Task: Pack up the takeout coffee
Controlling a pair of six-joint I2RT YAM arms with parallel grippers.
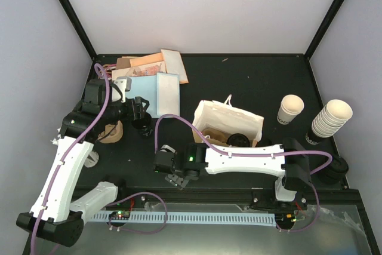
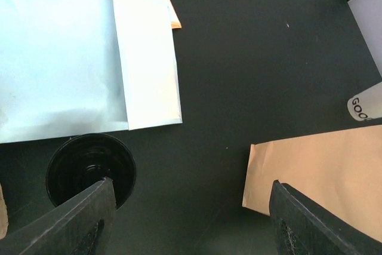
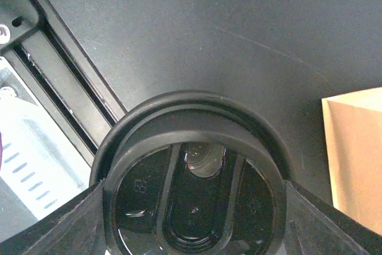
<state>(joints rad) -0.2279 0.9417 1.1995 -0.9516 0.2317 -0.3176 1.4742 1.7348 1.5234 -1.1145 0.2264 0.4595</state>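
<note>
Takeout coffee cup (image 1: 290, 110), white paper, black lettering, upright, top open, between paper bag (image 1: 236, 117) and cup stack (image 1: 331, 117)

Left arm (image 1: 64, 168) climbs the frame's left side, wrist bent right. Left gripper (image 1: 141, 117) points down, jaws wide apart. Right arm (image 1: 245, 159) lies stretched leftward across lower centre. Right gripper (image 1: 173, 174) clasps a black lid (image 3: 191, 147) between spread fingers.

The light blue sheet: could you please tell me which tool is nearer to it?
Left. The left tool hovers beside the light blue sheet; the right tool, around a black lid, is near the table's front edge.
</note>
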